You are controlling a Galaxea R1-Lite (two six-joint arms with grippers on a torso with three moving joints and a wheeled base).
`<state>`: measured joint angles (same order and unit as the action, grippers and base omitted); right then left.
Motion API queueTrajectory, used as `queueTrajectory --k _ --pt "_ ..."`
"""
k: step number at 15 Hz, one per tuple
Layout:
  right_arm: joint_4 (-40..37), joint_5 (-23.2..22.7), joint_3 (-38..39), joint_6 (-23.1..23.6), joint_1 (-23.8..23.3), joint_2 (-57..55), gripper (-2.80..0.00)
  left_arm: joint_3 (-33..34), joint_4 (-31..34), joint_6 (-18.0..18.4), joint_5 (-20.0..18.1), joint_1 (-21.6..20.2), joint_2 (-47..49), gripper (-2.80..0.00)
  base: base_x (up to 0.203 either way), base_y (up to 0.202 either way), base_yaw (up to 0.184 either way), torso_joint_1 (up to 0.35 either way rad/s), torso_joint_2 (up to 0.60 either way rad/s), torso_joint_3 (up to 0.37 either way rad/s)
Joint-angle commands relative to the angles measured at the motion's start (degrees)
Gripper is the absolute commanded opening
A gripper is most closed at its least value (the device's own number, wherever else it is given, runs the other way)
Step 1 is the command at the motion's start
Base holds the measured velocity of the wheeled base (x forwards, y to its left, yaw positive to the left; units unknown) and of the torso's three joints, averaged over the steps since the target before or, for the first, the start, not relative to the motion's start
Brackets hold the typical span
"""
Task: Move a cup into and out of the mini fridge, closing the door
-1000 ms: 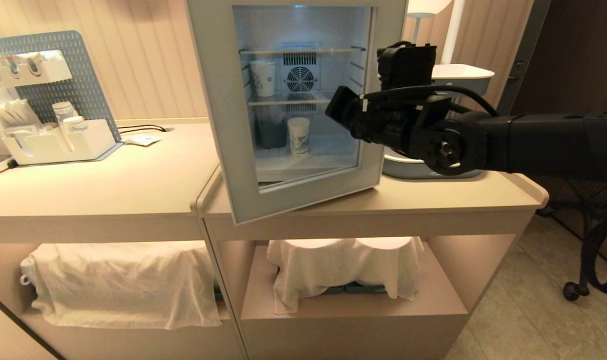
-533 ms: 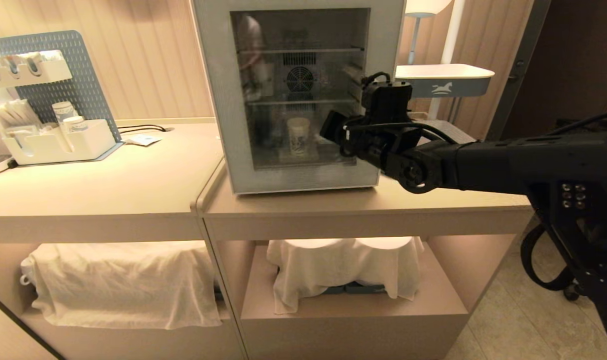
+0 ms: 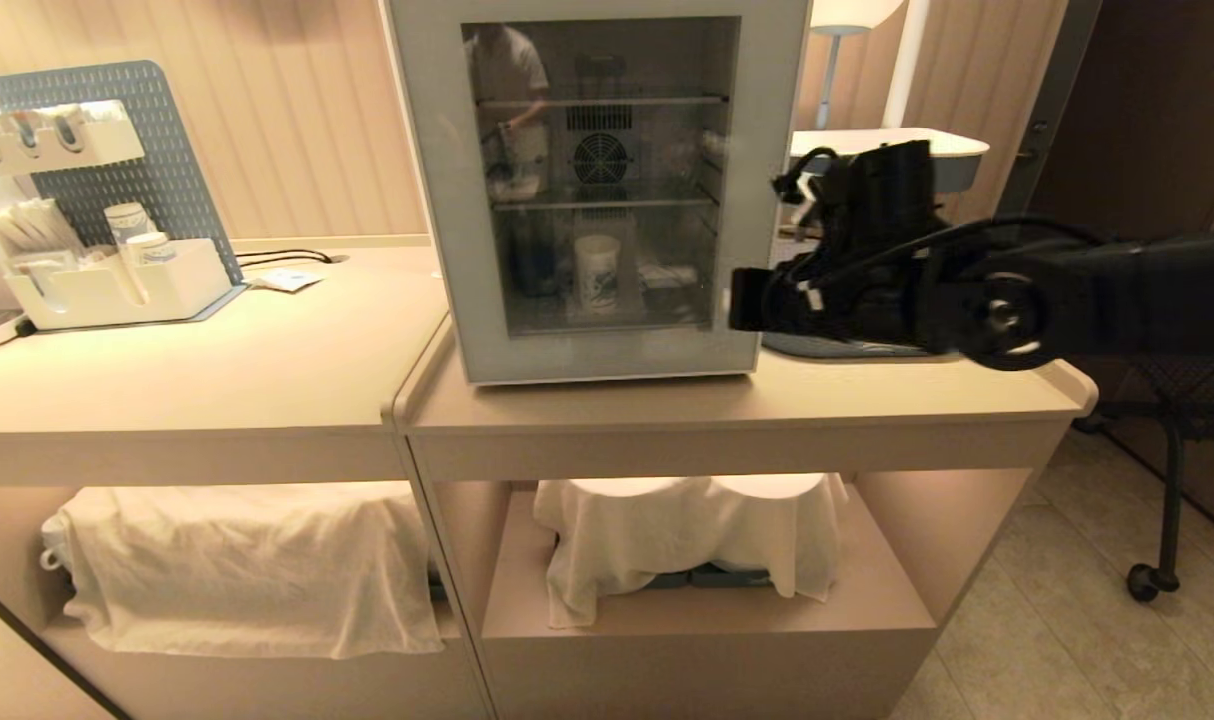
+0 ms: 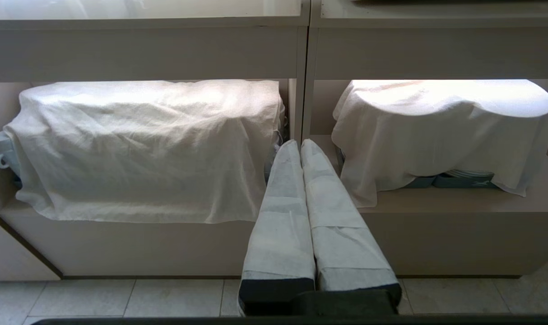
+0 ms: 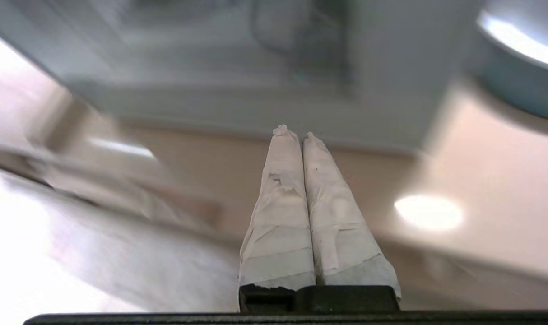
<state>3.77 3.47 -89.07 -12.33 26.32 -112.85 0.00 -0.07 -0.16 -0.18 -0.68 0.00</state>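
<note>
1. Since a second ago, the tall glass door with the wide grey-blue frame [image 3: 607,190] has swung flat against the boxy white mini fridge [image 3: 782,120], and the light inside has gone dark.
2. Nearest, the left gripper [image 4: 300,145] hangs low before two white cloths [image 4: 143,144]. Its two taped fingers [image 4: 280,216] are pressed together, holding nothing.
3. Next, the right gripper [image 5: 295,132] hovers over the beige counter [image 3: 867,385], by the fridge's lower right corner. Its two fingers [image 5: 278,212] are pressed together too, empty, touching nothing.
4. Farther back, one small white paper cup with a blue swirl [image 3: 597,273] stands upright on the fridge floor, mouth up.
5. A second white cup [image 3: 527,160] sits on the shelf above.
</note>
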Motion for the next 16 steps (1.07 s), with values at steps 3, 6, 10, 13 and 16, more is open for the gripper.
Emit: queueTrajectory --k 3,6,10,13,16 --pt "-9.34 -0.66 21.69 13.01 -12.03 32.38 -2.8 0.0 -0.01 -0.02 0.01 -0.02 0.0 -2.8 0.0 0.0 0.0 0.0 0.0 0.0" --pt "-12.75 -0.75 40.01 17.35 -21.14 54.94 -2.8 0.0 -0.01 -0.02 0.01 -0.02 0.0 -2.8 0.0 0.0 0.0 0.0 0.0 0.0" --pt "-13.06 -0.53 63.99 17.06 -27.7 85.32 -2.8 0.0 -0.01 -0.02 0.01 -0.02 0.0 -2.8 0.0 0.0 0.0 0.0 0.0 0.0" --pt "-5.98 -1.17 81.65 14.99 -31.15 96.15 -2.8 0.0 -0.01 -0.02 0.01 -0.02 0.0 -2.8 0.0 0.0 0.0 0.0 0.0 0.0" --pt "2.08 -3.9 88.98 15.57 -32.39 96.74 -2.8 0.0 -0.01 -0.02 0.01 -0.02 0.0 -2.8 0.0 0.0 0.0 0.0 0.0 0.0"
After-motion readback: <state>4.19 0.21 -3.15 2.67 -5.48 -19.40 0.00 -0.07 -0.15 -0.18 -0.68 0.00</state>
